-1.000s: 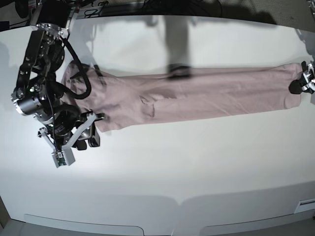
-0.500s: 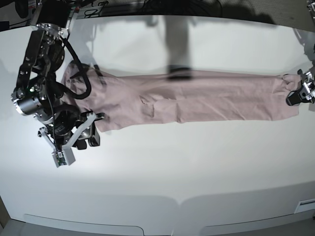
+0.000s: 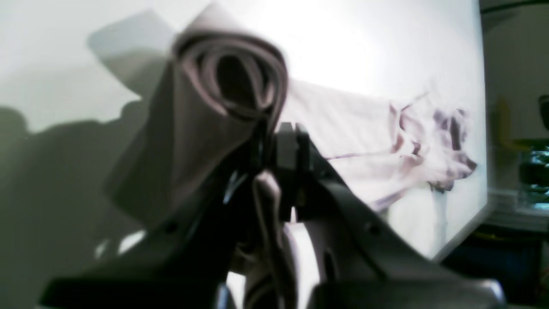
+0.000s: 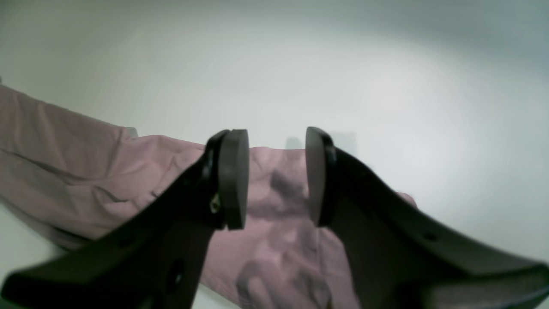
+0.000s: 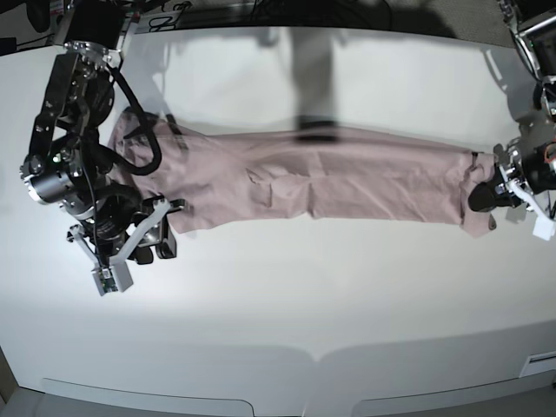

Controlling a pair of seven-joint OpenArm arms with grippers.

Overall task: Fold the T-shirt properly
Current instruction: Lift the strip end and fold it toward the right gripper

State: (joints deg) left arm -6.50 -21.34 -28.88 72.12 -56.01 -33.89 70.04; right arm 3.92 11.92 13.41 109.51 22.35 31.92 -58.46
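Observation:
The mauve-pink T-shirt (image 5: 330, 178) lies as a long narrow band across the white table. My left gripper (image 5: 483, 196) is shut on its right end. In the left wrist view the jaws (image 3: 270, 146) pinch a curled loop of the cloth (image 3: 206, 124), and the rest trails away (image 3: 364, 128). My right gripper (image 5: 149, 243) is open above the front edge of the shirt's left end. In the right wrist view its fingers (image 4: 233, 180) stand apart well above the wrinkled cloth (image 4: 85, 171), holding nothing. The neck and label are hidden.
The white table (image 5: 287, 295) runs wide in front of the shirt, with its front edge (image 5: 278, 382) near the bottom. Dark equipment (image 5: 261, 13) lines the back edge. The right arm's body and cable (image 5: 78, 130) cover the shirt's left end.
My left gripper has moved left and toward the front with the shirt's right end, which now bunches and shortens the band. The right arm has not moved.

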